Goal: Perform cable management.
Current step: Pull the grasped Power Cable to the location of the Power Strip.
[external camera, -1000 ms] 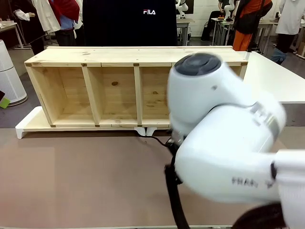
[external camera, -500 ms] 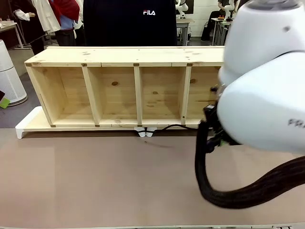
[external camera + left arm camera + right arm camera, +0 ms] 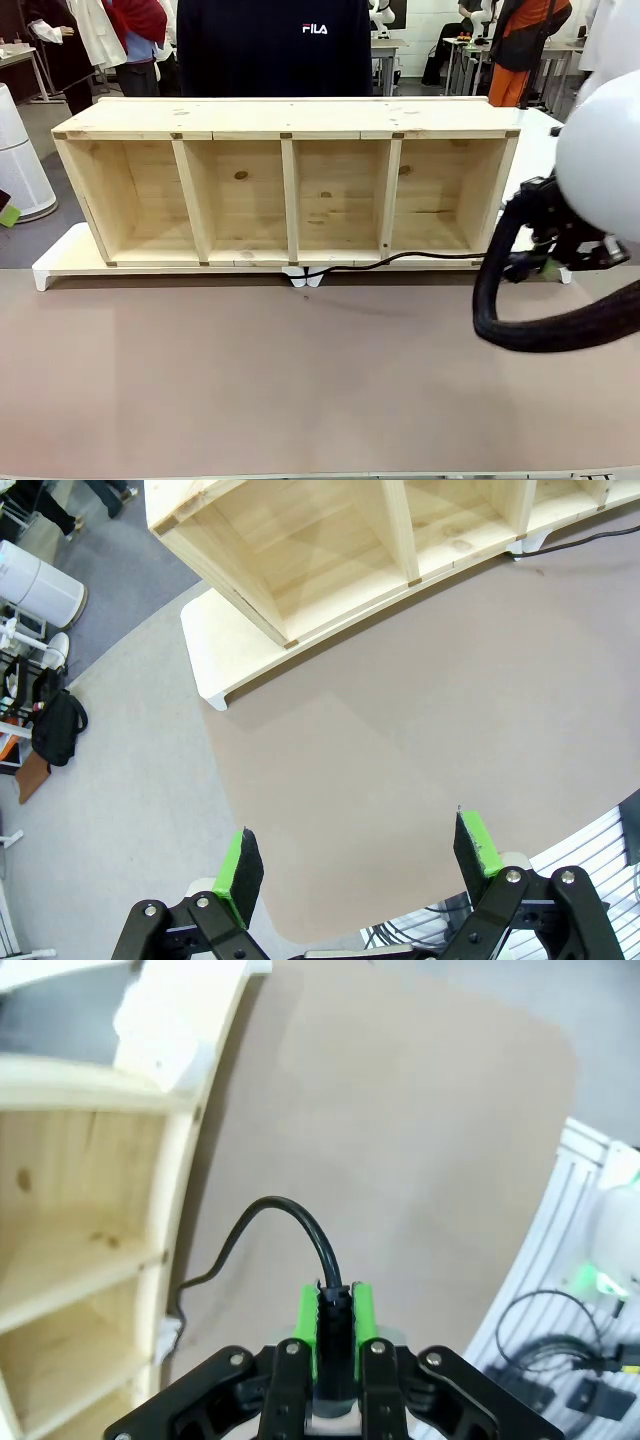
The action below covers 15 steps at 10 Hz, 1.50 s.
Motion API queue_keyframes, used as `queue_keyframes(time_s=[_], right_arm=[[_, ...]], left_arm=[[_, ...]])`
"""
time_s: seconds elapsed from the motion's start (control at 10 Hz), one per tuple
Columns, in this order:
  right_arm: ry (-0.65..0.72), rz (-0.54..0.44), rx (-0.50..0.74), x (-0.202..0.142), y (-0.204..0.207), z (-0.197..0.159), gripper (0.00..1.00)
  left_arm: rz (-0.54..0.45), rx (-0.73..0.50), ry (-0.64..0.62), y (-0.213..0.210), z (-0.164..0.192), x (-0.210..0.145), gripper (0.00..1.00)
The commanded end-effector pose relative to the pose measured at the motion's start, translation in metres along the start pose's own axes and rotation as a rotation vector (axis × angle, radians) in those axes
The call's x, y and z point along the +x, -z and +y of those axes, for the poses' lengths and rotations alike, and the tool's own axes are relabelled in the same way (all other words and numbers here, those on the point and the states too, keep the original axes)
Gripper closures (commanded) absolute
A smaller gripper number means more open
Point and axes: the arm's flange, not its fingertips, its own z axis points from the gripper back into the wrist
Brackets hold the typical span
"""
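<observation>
So the right gripper [image 3: 335, 1310] has its green pads clamped tight on the chunky black plug end of the long thin black power cable [image 3: 420, 258]. From the front, the cable lies lengthwise along the bottom front edge of the pale four-bay wooden shelf [image 3: 285, 130]. It runs left to right from the small white feet [image 3: 305, 277] below the middle divider over to that gripper, just past the shelf's right end. In the right wrist view the plug sits in line with the fingers, cord end pointing away from the wrist. The cord arcs over and bends back toward the shelf. The left gripper [image 3: 358, 855] hangs over the brown tabletop [image 3: 400, 710], jaws spread wide, holding nothing.
</observation>
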Motion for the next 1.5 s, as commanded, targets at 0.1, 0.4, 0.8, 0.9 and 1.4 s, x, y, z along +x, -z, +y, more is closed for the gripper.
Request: queue_keyframes(time_s=[0.1, 0.4, 0.8, 0.9, 1.4], right_arm=[[0.092, -0.070, 0.050, 0.035, 0.086, -0.080, 0.83], [0.052, -0.131, 0.066, 0.064, 0.083, -0.045, 0.83], [-0.158, -0.216, -0.020, 0.095, 0.072, -0.016, 0.83], [-0.247, -0.240, -0.055, 0.099, 0.069, -0.005, 0.83], [-0.616, -0.277, -0.085, 0.102, 0.050, 0.047, 0.83]], left_arm=[[-0.001, -0.005, 0.000, 0.000, 0.000, 0.000, 0.00], [-0.001, -0.005, 0.000, 0.000, 0.000, 0.000, 0.00], [-0.001, -0.005, 0.000, 0.000, 0.000, 0.000, 0.00], [-0.001, -0.005, 0.000, 0.000, 0.000, 0.000, 0.00], [-0.001, -0.005, 0.000, 0.000, 0.000, 0.000, 0.00]])
